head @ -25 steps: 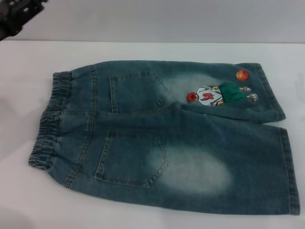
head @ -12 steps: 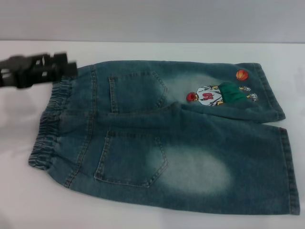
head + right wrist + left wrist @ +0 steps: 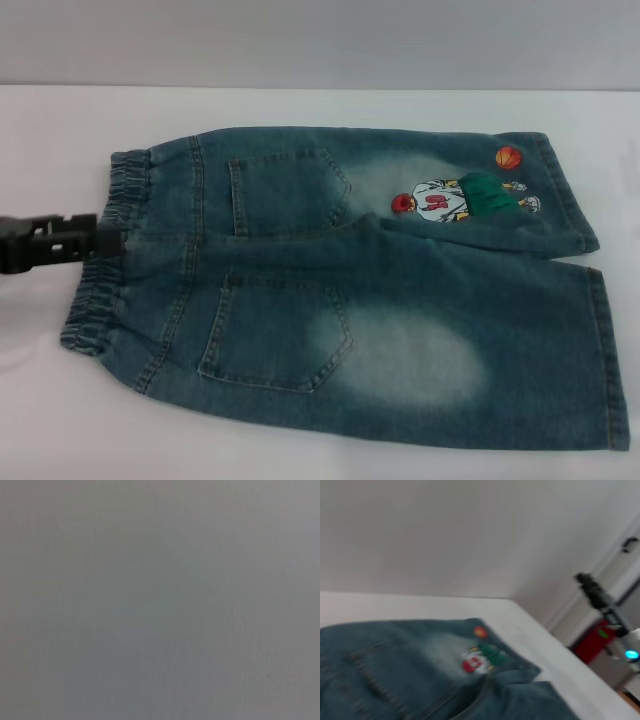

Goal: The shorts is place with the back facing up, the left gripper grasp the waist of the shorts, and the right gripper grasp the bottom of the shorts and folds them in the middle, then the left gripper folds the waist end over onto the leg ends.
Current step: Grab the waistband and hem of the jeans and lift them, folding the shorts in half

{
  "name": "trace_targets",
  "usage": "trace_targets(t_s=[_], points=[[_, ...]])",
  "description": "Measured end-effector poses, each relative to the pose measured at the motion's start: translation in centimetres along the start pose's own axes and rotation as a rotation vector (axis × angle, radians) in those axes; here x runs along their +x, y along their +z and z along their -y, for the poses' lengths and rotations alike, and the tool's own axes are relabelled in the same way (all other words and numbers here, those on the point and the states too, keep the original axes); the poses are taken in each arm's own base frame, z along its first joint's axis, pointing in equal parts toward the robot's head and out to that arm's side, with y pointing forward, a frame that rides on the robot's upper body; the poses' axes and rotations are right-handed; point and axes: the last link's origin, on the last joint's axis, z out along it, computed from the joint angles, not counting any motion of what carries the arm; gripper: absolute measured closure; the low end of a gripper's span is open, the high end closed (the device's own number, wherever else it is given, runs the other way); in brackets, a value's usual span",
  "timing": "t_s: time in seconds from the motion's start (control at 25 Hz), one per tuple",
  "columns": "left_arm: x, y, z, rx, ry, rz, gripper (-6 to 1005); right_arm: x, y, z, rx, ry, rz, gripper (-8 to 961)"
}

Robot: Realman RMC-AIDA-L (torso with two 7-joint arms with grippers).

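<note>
- Head view: the left tool (image 3: 105,240), black two-finger jaws, has swept down from the far corner of the faded blue-green denim shorts (image 3: 350,290) within the last second and now hovers at the middle of the gathered elastic waist (image 3: 100,265); its fingers are apart.
- The waist grasp looks about to begin; no fold made yet.
- The shorts lie flat, back pockets up, on the white counter (image 3: 320,105), unmoved.
- The right tool (image 3: 592,587) shows only in the left wrist view, parked well beyond the leg hems; whether its fingers are apart or together cannot be told.
- Nothing blocks the waist.
</note>
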Motion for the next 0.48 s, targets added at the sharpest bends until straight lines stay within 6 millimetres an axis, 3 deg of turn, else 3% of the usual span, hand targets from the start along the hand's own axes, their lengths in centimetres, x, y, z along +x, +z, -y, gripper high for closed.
trace_targets(t_s=[0.48], points=[[-3.0, 0.0, 1.6, 0.123, -0.104, 0.071, 186, -0.1, 1.0, -0.3, -0.013, -0.004, -0.006, 391]])
